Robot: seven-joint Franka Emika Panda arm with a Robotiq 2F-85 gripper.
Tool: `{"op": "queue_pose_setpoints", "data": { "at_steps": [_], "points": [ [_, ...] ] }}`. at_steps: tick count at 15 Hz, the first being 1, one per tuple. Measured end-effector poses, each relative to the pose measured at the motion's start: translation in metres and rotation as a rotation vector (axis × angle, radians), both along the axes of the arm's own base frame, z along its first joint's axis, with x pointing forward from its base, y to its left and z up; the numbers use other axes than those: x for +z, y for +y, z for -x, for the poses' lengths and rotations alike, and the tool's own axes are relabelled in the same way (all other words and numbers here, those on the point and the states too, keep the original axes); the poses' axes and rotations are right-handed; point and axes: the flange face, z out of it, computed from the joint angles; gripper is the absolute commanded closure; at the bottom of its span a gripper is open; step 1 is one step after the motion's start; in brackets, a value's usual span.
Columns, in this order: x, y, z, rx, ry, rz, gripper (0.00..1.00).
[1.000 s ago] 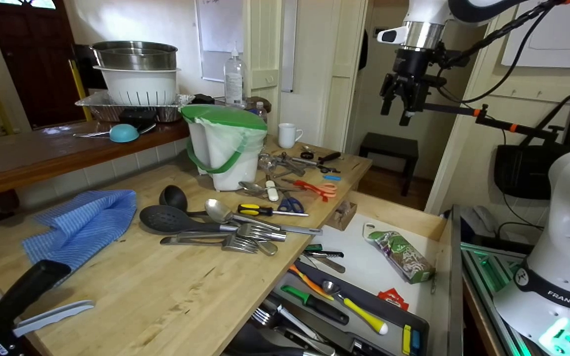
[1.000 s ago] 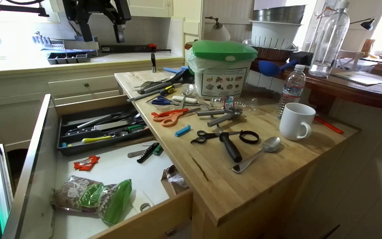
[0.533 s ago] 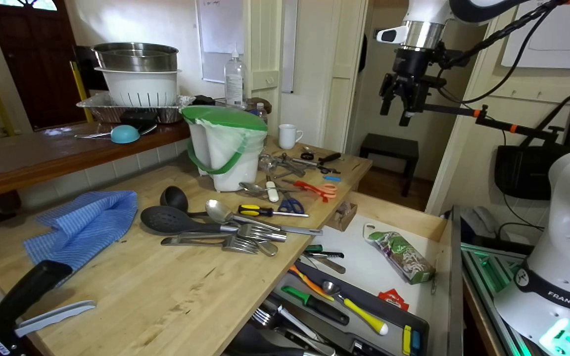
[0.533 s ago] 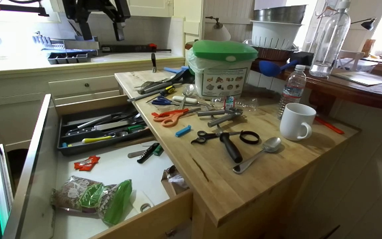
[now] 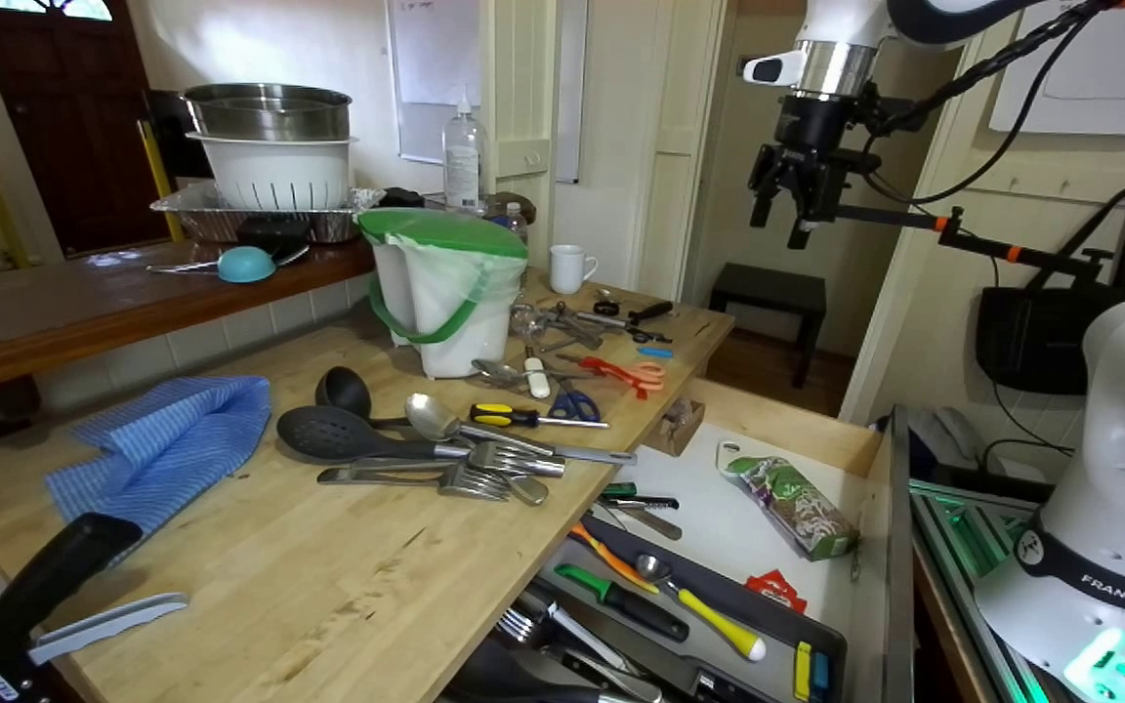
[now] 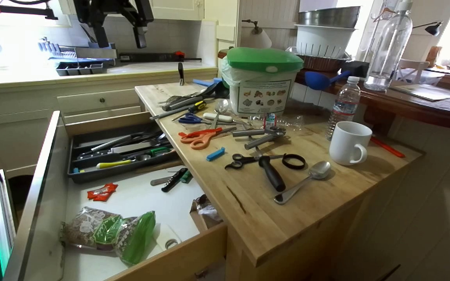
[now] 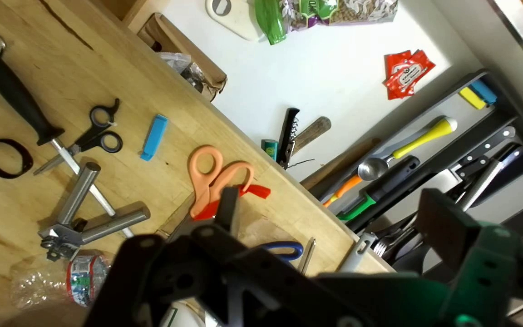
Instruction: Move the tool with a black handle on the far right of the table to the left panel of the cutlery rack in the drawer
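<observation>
Lying well below the pincer point(image 6: 120, 41) and off to one side, the black-handled tool point(image 7: 46, 127) rests on the desk point(image 6: 295, 218) with the can opener point(image 7: 68, 231) across its shaft; lifting may drag that along. Wide and unladen, the pincer is probably set high for a safe crossing. A spoon point(image 6: 314, 174) lies just past the handle; on the pincer's side, bare wood should allow straddling it. The desk's edge crosses the pincer's gap in the wrist view; drawer point(image 6: 178, 255) and cutlery rack point(image 6: 104, 173) lie opposite the tool, lower down.
</observation>
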Motion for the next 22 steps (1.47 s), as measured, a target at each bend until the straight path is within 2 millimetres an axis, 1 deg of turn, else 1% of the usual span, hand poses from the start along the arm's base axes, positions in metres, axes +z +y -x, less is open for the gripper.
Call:
{"op": "queue_pose_setpoints", "data": {
  "at_steps": [2, 4, 5, 7, 9, 12, 15, 18, 20, 22],
  "points": [
    [0.0, 0.0, 0.0, 0.0, 0.0, 0.001, 0.0],
    [0.0, -0.008, -0.003, 0.007, -0.006, -0.014, 0.0],
    [0.0, -0.017, -0.005, 0.04, -0.011, -0.034, 0.0],
    [-0.001, -0.044, -0.016, 0.136, -0.03, -0.068, 0.0],
    [-0.003, -0.069, -0.034, 0.234, -0.045, -0.099, 0.0],
    [-0.01, -0.097, -0.073, 0.349, -0.044, -0.111, 0.0],
    [-0.024, -0.119, -0.111, 0.353, 0.0, -0.076, 0.0],
    [-0.046, -0.137, -0.144, 0.279, 0.053, -0.049, 0.0],
    [-0.062, -0.145, -0.156, 0.255, 0.079, -0.043, 0.0],
    [-0.066, -0.148, -0.16, 0.253, 0.087, -0.04, 0.0]
  ]
}}
